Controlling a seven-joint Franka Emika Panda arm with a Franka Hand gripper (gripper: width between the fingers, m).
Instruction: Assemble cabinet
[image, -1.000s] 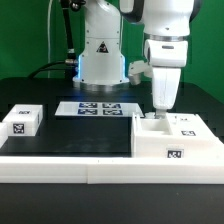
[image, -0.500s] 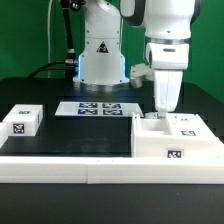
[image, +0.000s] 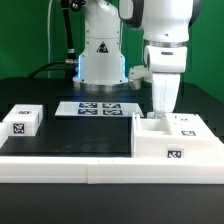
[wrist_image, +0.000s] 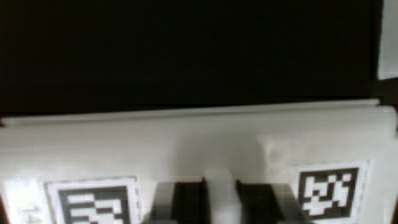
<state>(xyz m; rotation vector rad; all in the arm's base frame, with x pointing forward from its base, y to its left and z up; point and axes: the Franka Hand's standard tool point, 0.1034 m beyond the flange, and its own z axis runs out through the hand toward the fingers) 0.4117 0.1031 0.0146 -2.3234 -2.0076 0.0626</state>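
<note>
The cabinet (image: 178, 142), a large white box with marker tags, stands at the exterior view's right on the black table. My gripper (image: 159, 112) reaches straight down to a separate white tagged part near its left wall. In the wrist view that part (wrist_image: 196, 140) fills the lower half, with one tag on each side of my gripper (wrist_image: 219, 202). The two dark fingers (wrist_image: 185, 203) stand close together with a thin white handle of that part between them. The jaws are closing on that handle.
A small white tagged block (image: 22, 121) sits at the exterior view's left. The marker board (image: 98, 108) lies flat at the back centre, before the robot base (image: 100, 55). A low white rail (image: 60, 166) runs along the table's front.
My gripper has sunk slightly lower. The cabinet and the small block have not moved.
</note>
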